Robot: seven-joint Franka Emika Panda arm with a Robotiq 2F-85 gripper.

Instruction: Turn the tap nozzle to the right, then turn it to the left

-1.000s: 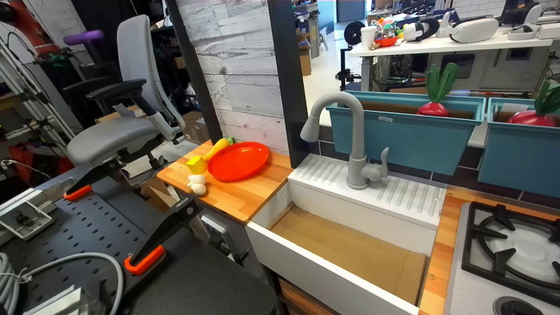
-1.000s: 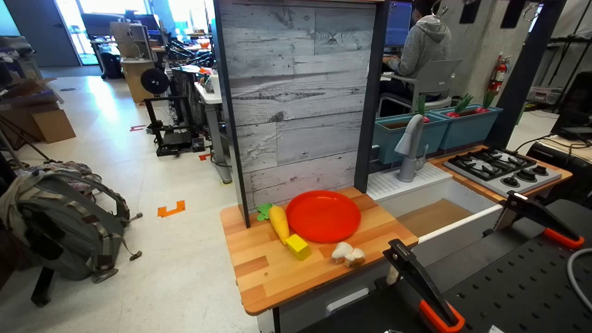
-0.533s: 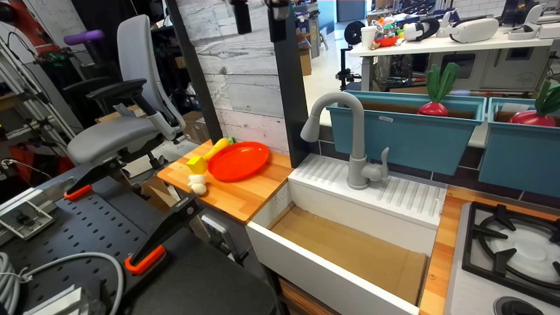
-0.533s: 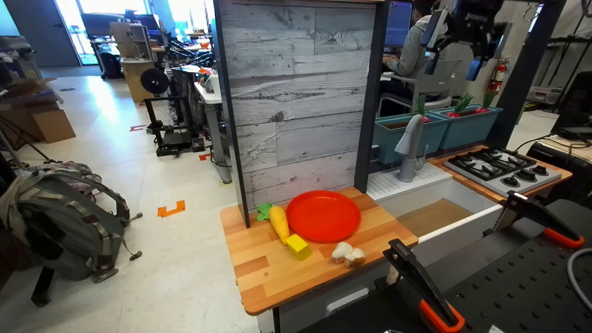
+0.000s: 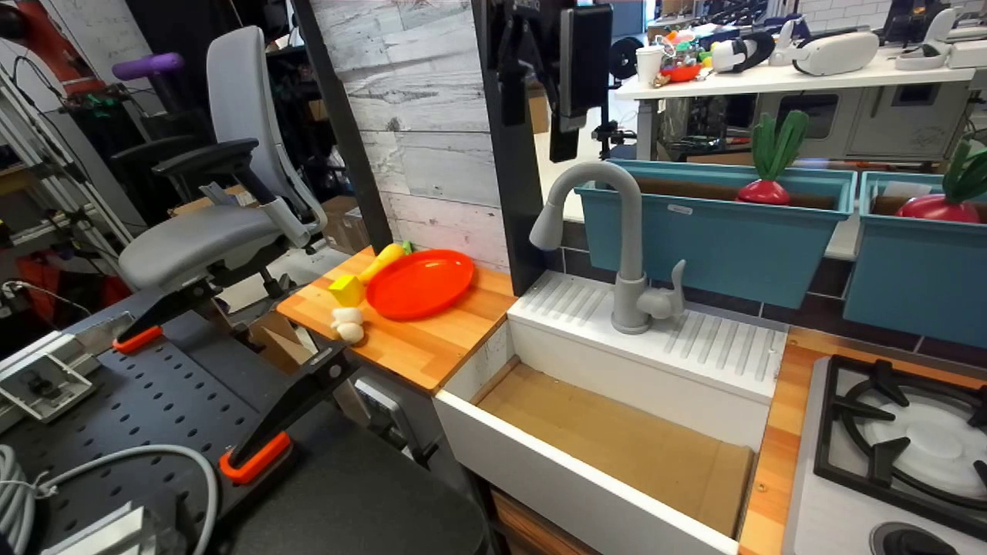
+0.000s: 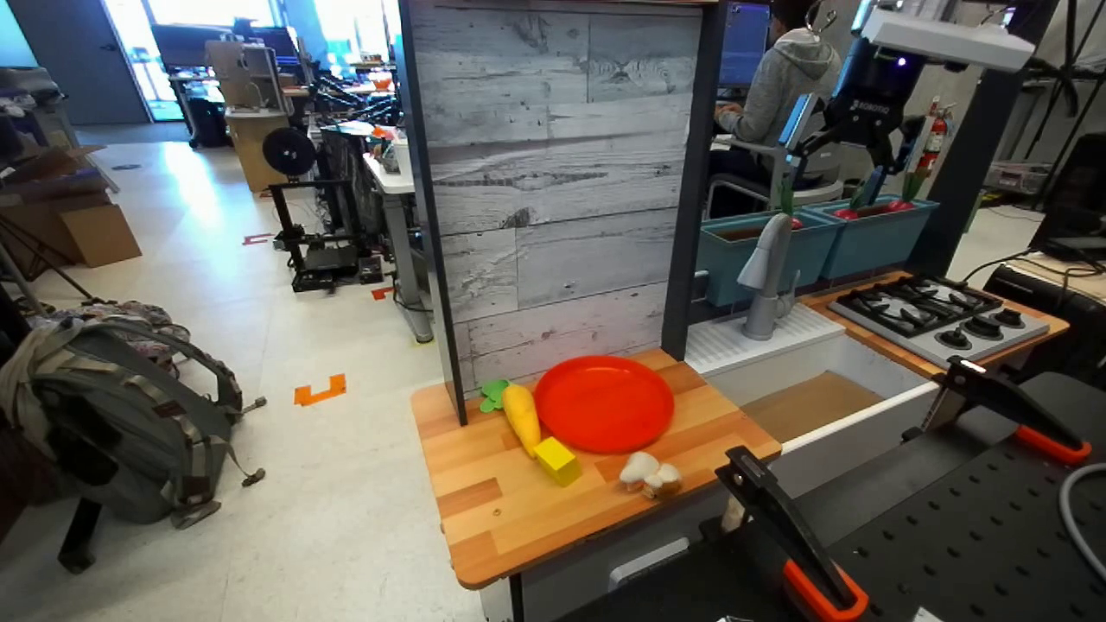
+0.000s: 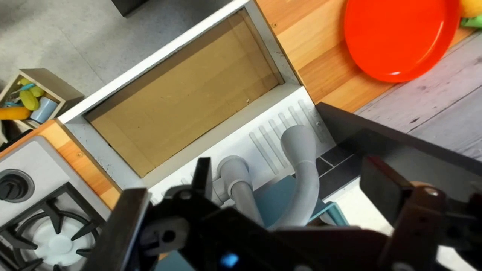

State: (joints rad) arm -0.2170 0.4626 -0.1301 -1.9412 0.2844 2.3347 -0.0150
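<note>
The tap nozzle, a matte grey gooseneck spout (image 5: 631, 223), stands upright behind the white sink (image 5: 570, 493), its head pointing toward the red plate's side. It also shows in an exterior view (image 6: 772, 259) and the wrist view (image 7: 307, 184), where my gripper hides part of its arch. The grey lever handle (image 5: 678, 285) is at its base. My gripper (image 5: 540, 127) is open and empty, pointing down just above the arch in the picture; it also shows in an exterior view (image 6: 834, 177). In the wrist view the spout lies between the spread fingers (image 7: 290, 177), with no contact visible.
Teal planters (image 5: 709, 247) with toy radishes stand right behind the tap. A dark post (image 5: 505, 139) and a wood-print panel (image 5: 439, 162) rise beside it. A red plate (image 5: 422, 284) with toy food lies on the wooden counter. A stove (image 5: 925, 432) is opposite.
My gripper, out of view a second ago, has come down into both exterior views, and has moved toward the tap and turned. The tap has not moved.
</note>
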